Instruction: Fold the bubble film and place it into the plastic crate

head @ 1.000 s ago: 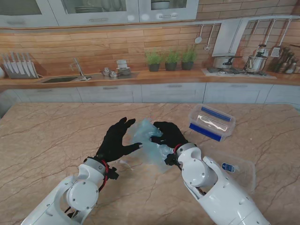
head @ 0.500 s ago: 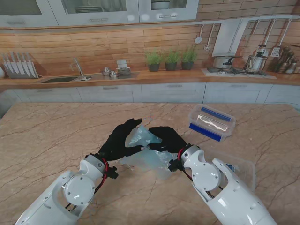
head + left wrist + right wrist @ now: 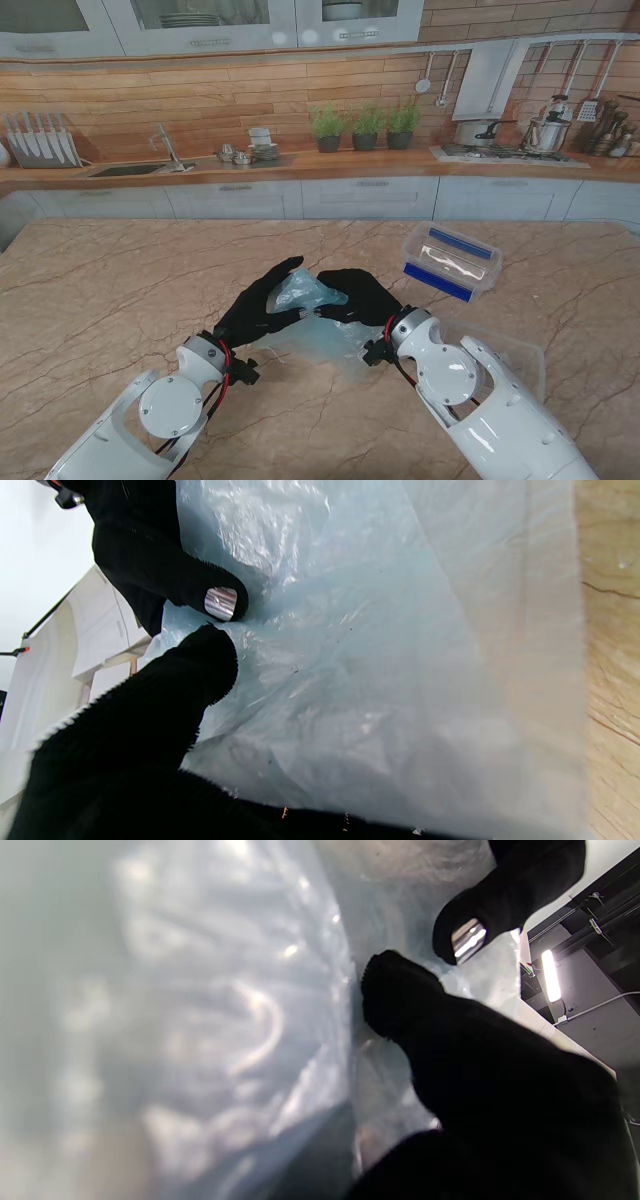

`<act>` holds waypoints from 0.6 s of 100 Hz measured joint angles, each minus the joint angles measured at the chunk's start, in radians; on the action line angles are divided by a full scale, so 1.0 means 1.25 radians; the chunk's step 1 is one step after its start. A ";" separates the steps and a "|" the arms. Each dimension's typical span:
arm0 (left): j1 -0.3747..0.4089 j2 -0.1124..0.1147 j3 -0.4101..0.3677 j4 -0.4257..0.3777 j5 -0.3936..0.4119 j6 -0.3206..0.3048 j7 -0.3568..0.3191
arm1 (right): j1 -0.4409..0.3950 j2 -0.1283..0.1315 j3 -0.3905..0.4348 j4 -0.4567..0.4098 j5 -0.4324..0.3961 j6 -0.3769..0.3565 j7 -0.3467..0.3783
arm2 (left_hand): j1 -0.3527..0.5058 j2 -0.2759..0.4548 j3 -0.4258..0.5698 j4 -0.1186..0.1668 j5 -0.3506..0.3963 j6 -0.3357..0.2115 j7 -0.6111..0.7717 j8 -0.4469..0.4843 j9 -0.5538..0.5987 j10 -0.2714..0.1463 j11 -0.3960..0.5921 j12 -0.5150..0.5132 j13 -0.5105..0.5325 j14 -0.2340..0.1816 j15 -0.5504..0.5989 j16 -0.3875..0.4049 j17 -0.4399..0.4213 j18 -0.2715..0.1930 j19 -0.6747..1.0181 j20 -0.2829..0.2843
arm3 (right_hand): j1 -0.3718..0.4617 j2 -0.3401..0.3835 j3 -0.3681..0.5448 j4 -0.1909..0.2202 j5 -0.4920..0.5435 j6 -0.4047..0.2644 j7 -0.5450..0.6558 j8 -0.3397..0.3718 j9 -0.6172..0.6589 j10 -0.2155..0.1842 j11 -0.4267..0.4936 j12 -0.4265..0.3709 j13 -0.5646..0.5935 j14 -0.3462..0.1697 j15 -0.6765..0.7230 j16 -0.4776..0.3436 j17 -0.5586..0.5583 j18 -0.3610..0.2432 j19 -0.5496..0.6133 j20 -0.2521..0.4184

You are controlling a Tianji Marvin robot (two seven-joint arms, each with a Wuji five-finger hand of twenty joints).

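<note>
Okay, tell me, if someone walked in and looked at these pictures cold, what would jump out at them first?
Two black-gloved hands, the left hand and the right hand, meet at the middle of the marble table, both pinching a crumpled pale-blue bubble film between them. Next comes the clear plastic crate with blue latches, farther from me and to the right, holding no film yet.
</note>
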 measured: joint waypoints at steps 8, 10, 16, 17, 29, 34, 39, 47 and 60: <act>0.002 0.000 0.002 0.000 0.001 -0.001 0.000 | 0.004 0.001 -0.003 0.000 0.000 0.005 0.004 | 0.008 -0.003 0.016 0.000 0.004 0.001 0.049 0.021 0.073 -0.015 0.102 0.095 0.046 -0.003 0.044 0.030 -0.001 0.001 0.011 -0.027 | 0.000 0.000 0.000 0.000 0.000 0.000 0.000 0.000 0.000 0.000 0.000 0.000 0.000 0.000 0.000 0.000 0.000 0.000 -0.003 0.005; 0.003 0.000 0.003 0.000 0.000 -0.001 0.000 | 0.006 0.002 -0.005 0.001 0.000 0.007 0.004 | 0.009 -0.010 0.021 0.000 0.019 0.001 0.060 0.031 0.085 -0.020 0.130 0.117 0.053 -0.004 0.047 0.037 -0.001 0.002 0.019 -0.029 | 0.000 0.000 0.000 0.000 0.000 0.000 0.000 0.000 0.000 0.000 0.000 0.000 0.000 0.000 -0.001 0.000 0.000 0.000 -0.003 0.005; 0.005 0.000 0.005 -0.001 -0.006 -0.001 0.000 | 0.013 0.002 -0.012 0.005 0.000 0.012 0.001 | 0.014 -0.008 0.026 0.000 0.058 0.006 0.089 0.042 0.107 -0.027 0.196 0.181 0.069 -0.007 0.066 0.048 -0.001 0.006 0.032 -0.040 | 0.000 0.000 0.000 0.000 0.000 0.000 0.000 0.000 0.000 0.000 -0.006 0.000 -0.001 0.000 -0.002 0.000 0.000 0.000 -0.006 0.005; 0.005 0.000 0.006 -0.001 -0.007 -0.001 0.000 | 0.014 0.002 -0.014 0.006 0.000 0.013 0.000 | 0.022 -0.008 0.026 0.000 0.066 0.007 0.098 0.044 0.116 -0.030 0.208 0.200 0.069 -0.007 0.070 0.049 -0.001 0.007 0.033 -0.042 | 0.000 0.000 0.000 0.000 0.000 0.000 0.000 0.000 0.000 0.000 -0.006 0.000 -0.001 0.000 -0.003 0.000 0.000 0.000 -0.007 0.005; 0.006 -0.002 0.013 -0.001 0.010 0.004 0.024 | 0.030 0.000 -0.029 0.018 -0.010 0.023 -0.009 | 0.071 -0.050 0.021 -0.022 0.168 -0.008 0.235 0.133 0.205 -0.039 0.274 0.384 0.103 -0.008 0.113 0.068 0.004 0.016 0.081 -0.059 | 0.000 0.000 0.000 0.000 -0.002 -0.001 0.000 0.000 0.000 0.000 -0.009 0.000 -0.002 0.000 -0.009 0.000 0.000 0.000 -0.007 0.006; 0.007 -0.004 0.016 0.000 0.031 0.007 0.041 | 0.035 -0.001 -0.031 0.022 -0.009 0.028 -0.009 | 0.083 -0.050 0.021 -0.039 0.211 -0.024 0.307 0.192 0.226 -0.041 0.295 0.426 0.109 -0.009 0.127 0.075 0.008 0.018 0.101 -0.061 | 0.000 0.000 0.000 0.000 0.003 -0.004 0.000 0.000 0.000 0.000 -0.009 0.000 -0.002 0.000 -0.009 0.000 0.000 0.000 -0.007 0.006; 0.007 -0.006 0.016 0.000 0.040 0.009 0.047 | 0.038 -0.001 -0.033 0.022 -0.008 0.032 -0.007 | 0.090 -0.050 0.012 -0.039 0.226 -0.024 0.362 0.250 0.240 -0.041 0.304 0.449 0.117 -0.009 0.138 0.078 0.014 0.023 0.115 -0.066 | 0.008 0.000 0.000 0.000 0.005 -0.018 0.008 -0.001 0.000 0.000 -0.009 0.000 -0.003 0.000 -0.009 0.000 0.000 0.000 -0.008 0.006; 0.008 -0.007 0.016 0.002 0.038 0.009 0.047 | 0.041 -0.001 -0.037 0.022 -0.010 0.039 -0.004 | 0.110 -0.050 -0.016 -0.039 0.226 -0.029 0.458 0.322 0.235 -0.041 0.304 0.462 0.121 -0.009 0.147 0.087 0.021 0.027 0.144 -0.066 | 0.008 0.000 0.000 0.000 0.006 -0.023 0.010 -0.002 0.000 0.000 -0.009 0.000 -0.003 0.000 -0.009 0.000 -0.001 0.000 -0.010 0.013; 0.007 -0.013 0.025 0.011 0.038 0.012 0.093 | 0.044 -0.001 -0.036 0.021 -0.029 0.054 0.004 | 0.153 -0.031 -0.090 -0.039 0.268 -0.100 0.613 0.403 0.243 -0.028 0.188 0.411 0.121 -0.007 0.155 0.087 0.036 0.029 0.194 -0.067 | 0.008 0.025 -0.015 0.000 -0.012 0.003 -0.008 -0.044 -0.001 0.000 -0.009 0.000 -0.003 0.000 -0.021 0.000 -0.001 0.000 -0.016 0.016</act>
